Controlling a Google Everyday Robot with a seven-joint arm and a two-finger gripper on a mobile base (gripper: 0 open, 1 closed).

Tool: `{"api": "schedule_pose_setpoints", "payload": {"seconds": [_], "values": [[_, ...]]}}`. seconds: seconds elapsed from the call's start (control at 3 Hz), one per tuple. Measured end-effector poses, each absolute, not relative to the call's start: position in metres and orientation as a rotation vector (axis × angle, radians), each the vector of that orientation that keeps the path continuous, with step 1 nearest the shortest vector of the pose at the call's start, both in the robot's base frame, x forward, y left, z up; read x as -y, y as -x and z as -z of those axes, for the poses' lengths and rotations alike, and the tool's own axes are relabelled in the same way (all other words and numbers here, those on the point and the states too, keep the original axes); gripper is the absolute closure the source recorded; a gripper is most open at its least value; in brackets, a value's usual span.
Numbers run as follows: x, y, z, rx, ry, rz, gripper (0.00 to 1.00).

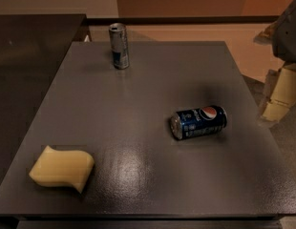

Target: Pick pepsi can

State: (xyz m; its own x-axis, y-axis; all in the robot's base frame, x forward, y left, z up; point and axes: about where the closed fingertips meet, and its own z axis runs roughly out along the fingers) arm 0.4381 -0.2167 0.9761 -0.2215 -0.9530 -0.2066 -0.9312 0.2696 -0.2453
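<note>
Inspected: table (153,185), dark grey, dull sheen toward the front. Found on it, right of centre: pepsi can (199,121), lying on its side, silver end turned toward the front left, logo facing up. Not upright; free to roll. Well apart from everything else on the table.

Also noted: tall slim silver-and-blue can (119,46), upright near the far edge, left of centre; yellow sponge (62,168), at the near left corner. Neither part of the job.

Located beyond the right edge of the table: claw (278,99), raised, apart from the pepsi can, not yet over it. Wide or narrow: wide open.

Handling, as judged:
- Stiff at the ends, but thin-walled and easily dented at mid-body if squeezed hard.
- Smooth painted metal, so probably slippery.
- Full or empty not determinable, so weight unknown.
- Likely to roll off line if nudged from one side only.

Recommended hold: from above, across the round body at mid-length, closing square to the long axis so that both sides are met together. Moderate force only. To be avoided: gripping by the rims, or pushing the can along the table before closing.
</note>
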Motion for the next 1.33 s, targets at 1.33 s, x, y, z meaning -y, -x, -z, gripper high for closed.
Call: {"api": "schedule_pose_setpoints", "payload": {"seconds": [1.33], "values": [[0.157,-0.454,-0.904,-2.058,2.100,-0.015,0.00]]}}
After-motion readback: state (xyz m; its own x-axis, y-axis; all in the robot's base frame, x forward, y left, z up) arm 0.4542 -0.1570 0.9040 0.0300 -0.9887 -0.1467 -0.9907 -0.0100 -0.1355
